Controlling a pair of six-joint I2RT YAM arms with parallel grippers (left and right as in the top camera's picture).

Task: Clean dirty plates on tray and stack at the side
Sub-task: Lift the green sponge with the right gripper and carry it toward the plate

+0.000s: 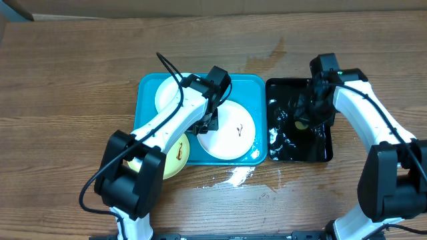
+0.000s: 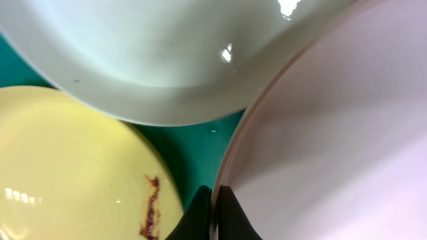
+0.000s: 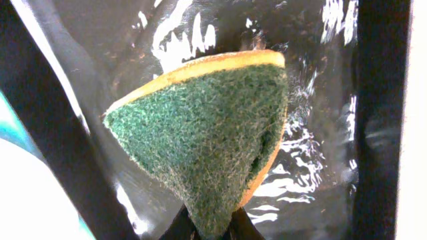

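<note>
The left jaws were closed on the rim of the white plate (image 1: 230, 130), which lay in the blue tray (image 1: 257, 81). The right jaws pinched a green sponge (image 3: 207, 140) over the black tray (image 1: 320, 152).

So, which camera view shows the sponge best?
The right wrist view: the sponge is large in the middle of the frame, green scouring face and yellow edge clear, pinched by the right gripper over the black tray. Overhead shows only a small yellowish bit by the gripper. The left wrist view misses it.
</note>
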